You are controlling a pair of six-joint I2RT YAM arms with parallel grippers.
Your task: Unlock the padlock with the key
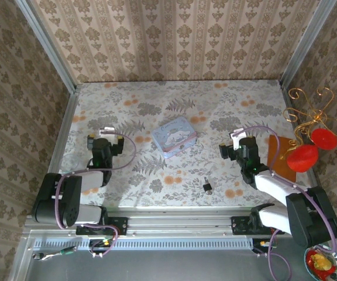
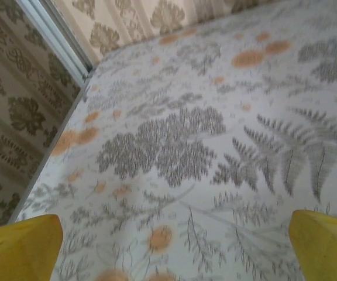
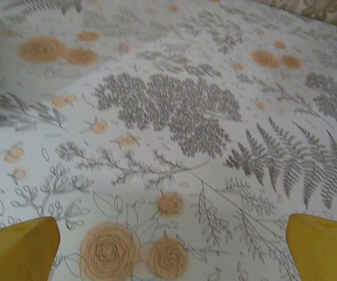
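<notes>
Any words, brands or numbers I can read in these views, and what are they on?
No text can be read.
On the pale blue tin, the lid shows a white cartoon figure; any lettering is too small to read.
The padlock is too small to show any marking.

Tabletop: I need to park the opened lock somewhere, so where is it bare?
Bare: the far strip between the tin and back wall, and the near middle between the left arm and padlock. Crowded: the right edge, by the orange board and red ornaments.
</notes>
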